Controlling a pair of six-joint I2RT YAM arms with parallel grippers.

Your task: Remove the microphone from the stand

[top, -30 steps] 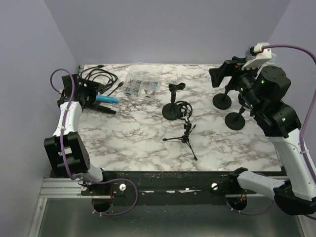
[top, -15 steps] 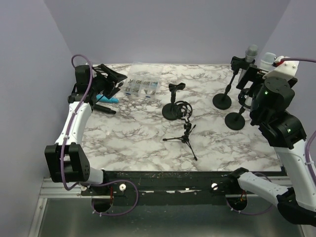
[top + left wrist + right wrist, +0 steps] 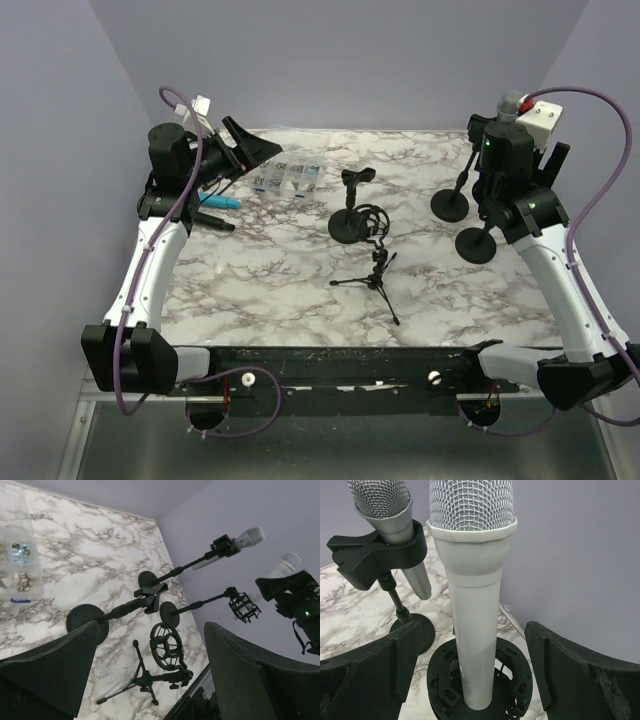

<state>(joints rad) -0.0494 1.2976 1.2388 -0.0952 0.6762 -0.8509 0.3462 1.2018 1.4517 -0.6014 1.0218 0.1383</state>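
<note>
Two microphones stand at the far right of the marble table (image 3: 260, 290). The one that matters is the pale grey microphone (image 3: 472, 595), seated upright in a black shock mount (image 3: 512, 680). Its neighbour, a darker microphone (image 3: 385, 505), sits in a spring clip (image 3: 370, 552) on the stand just beside it. The right gripper (image 3: 472, 630) straddles the pale body with its fingers spread wide, one on each side. Neither pad appears to touch it, so nothing is held yet. The step in hand looks to be the closing grasp. It should land on the straight barrel, between the ring of the mount and the flared collar under the mesh head. It should also be centred, so that both pads meet the tube together rather than shoving it sideways. Once pinched, the pull ought to run straight up along the barrel's own axis, because any tilt could drag on the mount's cage and lift or tip the round-based stand (image 3: 477, 245). The neighbouring clip is near on the left, so the gripper needs to keep clear of it too. The left gripper (image 3: 150, 627), also spread and empty, hangs high over the far left of the table. It is well apart from the stand and cannot steady the base unless brought across.
</note>
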